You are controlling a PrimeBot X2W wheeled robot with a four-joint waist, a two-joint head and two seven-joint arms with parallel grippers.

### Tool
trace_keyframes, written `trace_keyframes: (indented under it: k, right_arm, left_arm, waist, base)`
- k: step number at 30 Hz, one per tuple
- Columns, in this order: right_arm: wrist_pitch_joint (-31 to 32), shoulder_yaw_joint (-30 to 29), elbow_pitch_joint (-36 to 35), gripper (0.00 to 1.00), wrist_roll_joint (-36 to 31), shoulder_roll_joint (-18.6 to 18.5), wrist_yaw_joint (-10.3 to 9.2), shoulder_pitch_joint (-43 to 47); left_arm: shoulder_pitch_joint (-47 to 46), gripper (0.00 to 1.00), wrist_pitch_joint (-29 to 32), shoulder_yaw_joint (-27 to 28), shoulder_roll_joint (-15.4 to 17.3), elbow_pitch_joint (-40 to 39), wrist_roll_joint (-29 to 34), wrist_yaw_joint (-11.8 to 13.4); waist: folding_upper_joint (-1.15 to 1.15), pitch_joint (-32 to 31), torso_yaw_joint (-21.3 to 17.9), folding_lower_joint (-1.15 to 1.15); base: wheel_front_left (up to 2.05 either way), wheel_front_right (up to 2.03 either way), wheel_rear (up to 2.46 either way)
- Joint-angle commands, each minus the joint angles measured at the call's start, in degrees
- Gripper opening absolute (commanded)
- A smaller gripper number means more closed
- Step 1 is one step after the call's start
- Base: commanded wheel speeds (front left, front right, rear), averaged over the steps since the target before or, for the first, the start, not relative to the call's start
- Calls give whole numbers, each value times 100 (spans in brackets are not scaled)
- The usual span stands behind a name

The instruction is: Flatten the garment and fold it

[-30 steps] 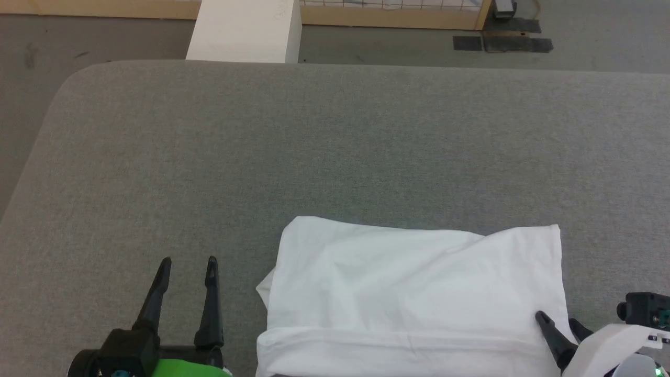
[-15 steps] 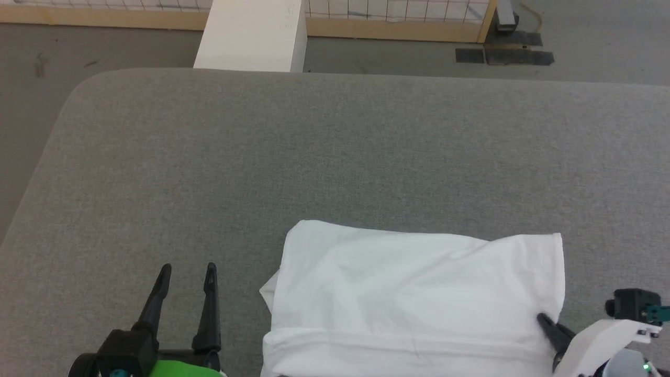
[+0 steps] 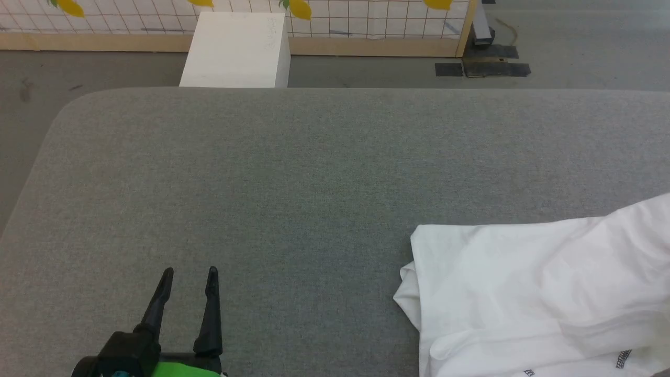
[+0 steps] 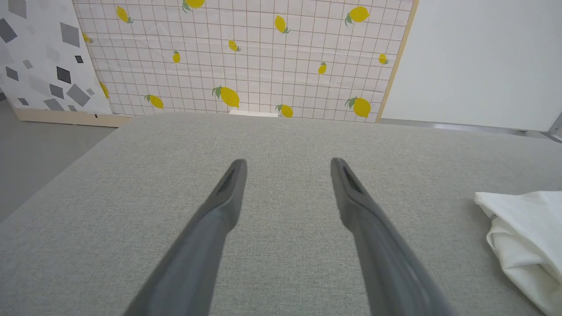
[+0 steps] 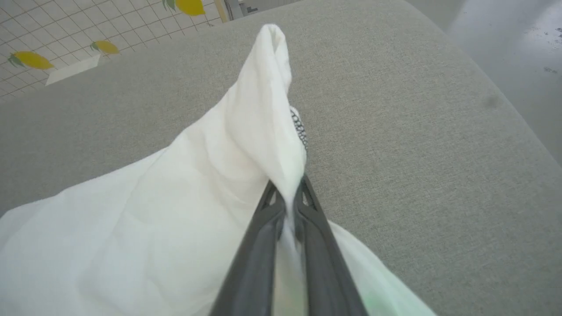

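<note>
Two fingers of the right gripper (image 5: 287,188) pinch a raised fold of the white garment (image 3: 523,283), which lies bunched on the near right part of the grey table (image 3: 261,183). The left gripper (image 3: 189,270) hangs over the table, jaws apart, holding nothing

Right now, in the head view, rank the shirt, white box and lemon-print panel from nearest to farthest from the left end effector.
1. Shirt, on the table, right of the left end effector.
2. White box, past the table's far edge.
3. Lemon-print panel, behind the box.
</note>
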Motion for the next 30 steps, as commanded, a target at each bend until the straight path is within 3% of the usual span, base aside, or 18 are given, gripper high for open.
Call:
trace_keyframes:
  k: [1, 10, 16, 20, 28, 30]
  right_arm:
    - [37, 142, -147, 0, -2, 61, -8, -62]
    - [730, 1939, -1372, 0, 758, 591, -8, 148]
    - [1230, 3044, -1777, 0, 1038, 766, -8, 186]
    - [1343, 3336, -1546, 0, 915, 835, -8, 112]
    - [1186, 3403, -397, 0, 427, 909, -8, -27]
    - [1147, 3445, -162, 44, 297, 919, -8, -65]
  left_arm:
    - [69, 100, -5, 10, 2, 8, -34, 16]
    - [12, 100, -10, -71, -91, 71, -52, 6]
    - [-48, 100, -16, -108, -162, 155, -73, -56]
    - [-89, 100, -18, -115, -187, 199, -87, -97]
    - [-215, 100, -21, -151, -216, 290, -98, -167]
    - [-248, 100, -21, -165, -228, 310, -100, -177]
  waist:
    - [0, -21, -21, 0]
    - [0, -46, -9, 0]
    - [0, -39, 107, 0]
    - [0, -12, 225, 0]
    - [0, 86, 463, 0]
    - [0, 99, 503, 0]
  base:
    - [0, 0, 0]
    - [0, 0, 0]
    - [0, 0, 0]
    - [0, 0, 0]
    - [0, 0, 0]
    - [0, 0, 0]
